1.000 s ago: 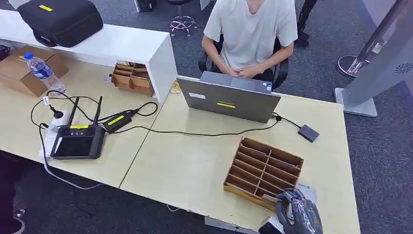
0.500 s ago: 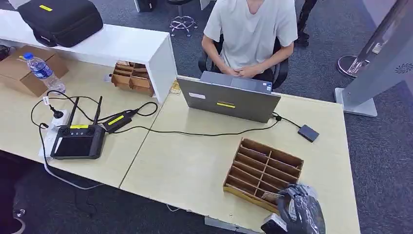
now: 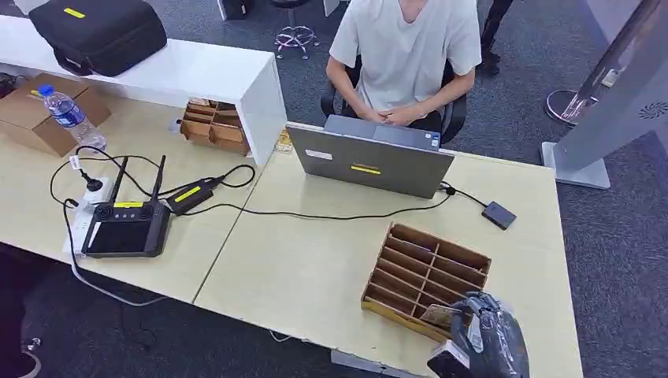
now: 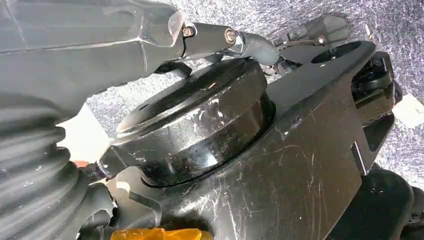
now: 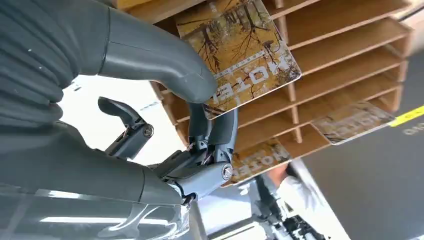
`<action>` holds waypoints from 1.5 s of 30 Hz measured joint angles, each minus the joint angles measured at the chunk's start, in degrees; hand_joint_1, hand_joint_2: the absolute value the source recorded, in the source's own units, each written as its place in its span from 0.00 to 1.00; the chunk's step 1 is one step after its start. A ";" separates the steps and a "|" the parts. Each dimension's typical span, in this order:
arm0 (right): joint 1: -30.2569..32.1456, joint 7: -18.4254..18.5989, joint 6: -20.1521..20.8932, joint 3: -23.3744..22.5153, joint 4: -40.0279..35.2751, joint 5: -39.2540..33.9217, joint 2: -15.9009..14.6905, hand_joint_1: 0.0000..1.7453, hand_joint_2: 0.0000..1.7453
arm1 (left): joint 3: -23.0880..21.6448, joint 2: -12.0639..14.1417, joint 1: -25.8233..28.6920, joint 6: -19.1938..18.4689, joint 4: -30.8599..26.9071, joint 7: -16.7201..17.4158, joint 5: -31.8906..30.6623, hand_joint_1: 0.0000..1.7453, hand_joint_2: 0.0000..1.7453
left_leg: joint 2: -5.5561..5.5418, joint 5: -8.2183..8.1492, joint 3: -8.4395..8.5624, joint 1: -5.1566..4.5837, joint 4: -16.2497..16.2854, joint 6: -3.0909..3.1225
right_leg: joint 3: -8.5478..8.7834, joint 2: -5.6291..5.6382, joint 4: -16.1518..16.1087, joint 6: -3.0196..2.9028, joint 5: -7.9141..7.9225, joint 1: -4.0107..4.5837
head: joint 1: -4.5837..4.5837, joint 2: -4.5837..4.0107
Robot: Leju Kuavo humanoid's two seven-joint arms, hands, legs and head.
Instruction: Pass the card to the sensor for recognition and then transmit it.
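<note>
While you monitor: right hand (image 5: 200, 125) pinches hotel card (image 5: 240, 55) between thumb and fingers | card just above wooden slotted rack (image 3: 425, 272) | left hand state: cannot tell.

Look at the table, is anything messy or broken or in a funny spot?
Nothing looks broken or spilled. The one odd bit: a hotel card is out of the wooden slotted rack at its near corner, tilted, because the right hand pinches it. Two more cards lie in their slots. Black cables trail loosely across the table.
</note>
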 joint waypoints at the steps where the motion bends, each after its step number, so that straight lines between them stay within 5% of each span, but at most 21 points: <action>1: -0.07 -0.55 0.60 -0.22 -0.18 -1.08 0.20 1.00 1.00 | 0.00 0.00 0.00 -0.05 0.00 0.02 -0.11 0.00 1.00 | 0.00 0.00 0.00 0.00 0.00 0.00 | 0.00 0.00 0.00 0.00 0.00 0.00 | -0.02 0.00; 23: -7.35 -3.94 4.64 -4.57 -3.41 -8.71 4.31 1.00 1.00 | 0.00 0.02 -0.43 -0.35 0.00 0.68 -3.37 0.00 1.00 | 0.00 0.02 -0.01 0.00 0.00 -0.01 | 0.00 0.01 0.02 -0.01 0.01 0.00 | 0.00 0.00; 33: -20.35 -0.66 4.00 -6.23 -0.76 -6.52 5.10 1.00 1.00 | 0.00 0.04 -1.03 -0.66 0.00 1.29 -7.37 0.00 1.00 | 0.00 0.10 -0.01 0.00 0.01 -0.01 | 0.00 0.01 0.07 -0.03 0.05 0.00 | -0.02 0.00; 45: -39.71 6.34 0.72 -5.86 13.36 6.08 5.90 1.00 1.00 | 0.00 -0.02 -2.48 -1.42 0.00 3.15 -12.50 0.00 1.00 | -0.02 0.12 -0.01 0.00 0.02 -0.03 | 0.00 0.01 0.11 -0.04 0.07 0.00 | -0.02 0.00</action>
